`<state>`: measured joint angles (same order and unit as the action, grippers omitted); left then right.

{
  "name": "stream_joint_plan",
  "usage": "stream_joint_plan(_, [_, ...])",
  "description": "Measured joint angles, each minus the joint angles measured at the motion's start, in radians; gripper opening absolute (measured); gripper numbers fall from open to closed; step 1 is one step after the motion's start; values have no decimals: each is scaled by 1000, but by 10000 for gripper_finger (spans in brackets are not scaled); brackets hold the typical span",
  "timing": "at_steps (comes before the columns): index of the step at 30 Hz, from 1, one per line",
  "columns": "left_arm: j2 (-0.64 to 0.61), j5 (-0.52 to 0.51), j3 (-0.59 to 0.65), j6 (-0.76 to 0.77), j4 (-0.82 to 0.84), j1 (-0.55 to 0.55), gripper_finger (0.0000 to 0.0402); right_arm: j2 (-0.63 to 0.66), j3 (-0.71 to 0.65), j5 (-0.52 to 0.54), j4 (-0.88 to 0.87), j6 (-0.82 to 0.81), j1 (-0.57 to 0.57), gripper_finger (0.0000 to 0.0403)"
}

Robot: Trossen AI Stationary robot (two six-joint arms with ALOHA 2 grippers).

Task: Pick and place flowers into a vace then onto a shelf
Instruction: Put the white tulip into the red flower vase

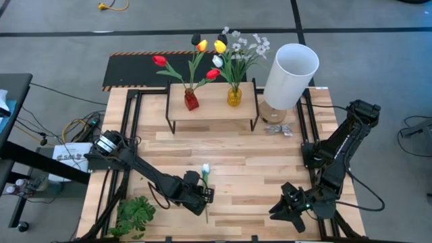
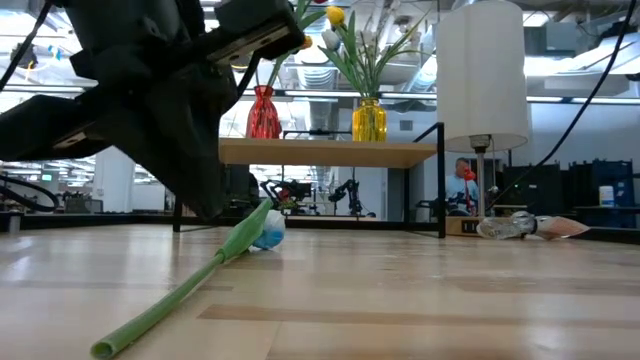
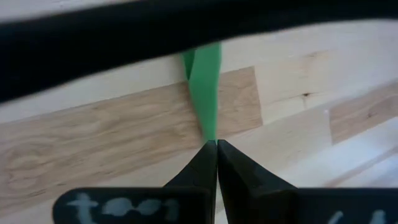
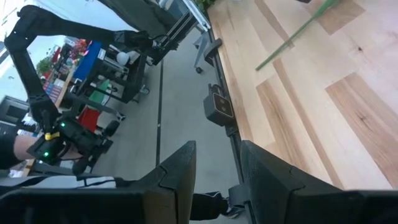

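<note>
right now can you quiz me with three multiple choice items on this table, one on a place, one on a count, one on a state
1. Where does the white-headed tulip lie?
A. on the table top by the left gripper
B. in the yellow vase
C. on the shelf

2. How many vases stand on the shelf?
A. one
B. two
C. four

3. How is the left gripper?
A. wide open above the shelf
B. shut just above the tulip's stem
C. holding the lamp

Answers:
1 A, the high view shows it flat on the planks at the left gripper.
2 B, a red vase and a yellow vase stand there.
3 B, the left wrist view shows the fingertips together at the green stem.
</note>
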<state>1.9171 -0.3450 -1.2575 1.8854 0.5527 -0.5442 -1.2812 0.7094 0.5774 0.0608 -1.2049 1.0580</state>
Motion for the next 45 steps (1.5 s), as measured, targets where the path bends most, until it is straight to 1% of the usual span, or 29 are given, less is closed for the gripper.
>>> stream_joint_plan(2, [0,-16,0,-19,-12,0,3,0,0,0,-2,0,0,118])
stream_joint_plan(5, [0,-38,0,-99,-32,0,17,0,0,8,-1,0,0,118])
stream_joint_plan(7, [0,-44,0,-109,-40,0,34,0,0,26,-1,0,1,118])
stream_joint_plan(12, [0,-39,0,-149,-42,1,91,0,0,38,-6,1,2,118])
stream_joint_plan(14, [0,-37,0,-136,-26,3,113,0,0,48,-12,1,2,118])
stream_joint_plan(17, [0,-53,0,-69,1,12,141,0,0,53,-26,0,2,118])
stream_joint_plan(21, [0,-59,0,-54,6,33,164,0,0,53,-31,1,2,118])
stream_joint_plan(26, [0,-49,0,-88,-1,57,172,0,0,53,-31,1,2,118])
stream_joint_plan(28, [2,-30,0,-118,3,65,172,0,0,53,-32,1,2,118])
stream_joint_plan(32, [28,20,0,-125,9,77,172,0,0,53,-32,1,2,118])
stream_joint_plan(36, [65,75,-7,-135,-22,87,172,0,0,53,-40,0,0,118])
stream_joint_plan(42, [70,95,-10,-139,-19,97,171,0,0,53,-42,-2,0,118])
stream_joint_plan(45, [70,107,-10,-157,-19,99,165,0,0,52,-42,-3,0,118])
